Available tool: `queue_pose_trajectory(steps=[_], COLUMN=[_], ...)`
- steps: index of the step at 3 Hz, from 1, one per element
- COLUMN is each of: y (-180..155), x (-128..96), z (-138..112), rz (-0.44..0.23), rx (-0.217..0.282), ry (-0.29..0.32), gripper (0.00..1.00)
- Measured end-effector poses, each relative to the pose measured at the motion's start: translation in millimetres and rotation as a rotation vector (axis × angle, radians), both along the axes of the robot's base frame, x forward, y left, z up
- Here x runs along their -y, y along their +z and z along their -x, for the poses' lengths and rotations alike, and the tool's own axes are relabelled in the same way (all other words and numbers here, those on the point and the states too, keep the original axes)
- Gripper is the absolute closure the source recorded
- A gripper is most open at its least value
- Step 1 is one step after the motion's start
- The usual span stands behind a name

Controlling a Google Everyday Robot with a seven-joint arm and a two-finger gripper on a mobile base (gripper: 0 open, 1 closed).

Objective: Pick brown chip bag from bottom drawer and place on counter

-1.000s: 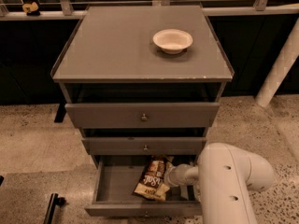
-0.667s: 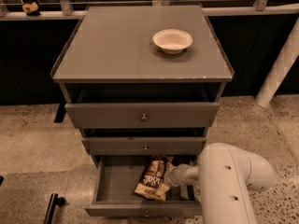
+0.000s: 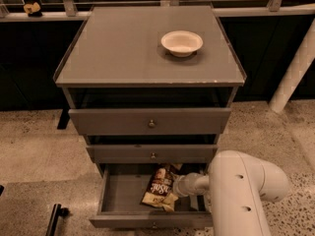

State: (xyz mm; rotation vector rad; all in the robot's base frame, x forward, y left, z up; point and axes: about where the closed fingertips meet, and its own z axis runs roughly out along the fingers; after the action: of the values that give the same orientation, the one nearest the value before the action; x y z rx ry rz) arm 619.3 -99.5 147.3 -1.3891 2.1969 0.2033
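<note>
The brown chip bag [image 3: 160, 186] lies inside the pulled-out bottom drawer [image 3: 125, 219], toward its right half, with white lettering up and tan ends. My gripper [image 3: 178, 185] reaches into the drawer from the right and sits against the bag's right edge; my white arm covers most of it. The counter [image 3: 123, 53] is the flat grey top of the cabinet above.
A white bowl [image 3: 181, 42] stands on the counter's back right. The two upper drawers [image 3: 150, 122] are slightly pulled out above the bottom one. A white post [image 3: 294, 70] rises at the right. A dark object [image 3: 55, 218] lies on the speckled floor at the left.
</note>
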Motion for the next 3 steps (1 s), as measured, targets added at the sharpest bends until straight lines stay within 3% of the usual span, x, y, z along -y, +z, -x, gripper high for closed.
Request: queue_pose_trajectory(steps=[2, 3], y=[0.0, 0.0], x=[0.0, -0.1], z=[0.0, 0.1], rz=[0.000, 0.000], rx=[0.000, 0.000], ry=[0.000, 0.000], gripper=[0.89, 1.00])
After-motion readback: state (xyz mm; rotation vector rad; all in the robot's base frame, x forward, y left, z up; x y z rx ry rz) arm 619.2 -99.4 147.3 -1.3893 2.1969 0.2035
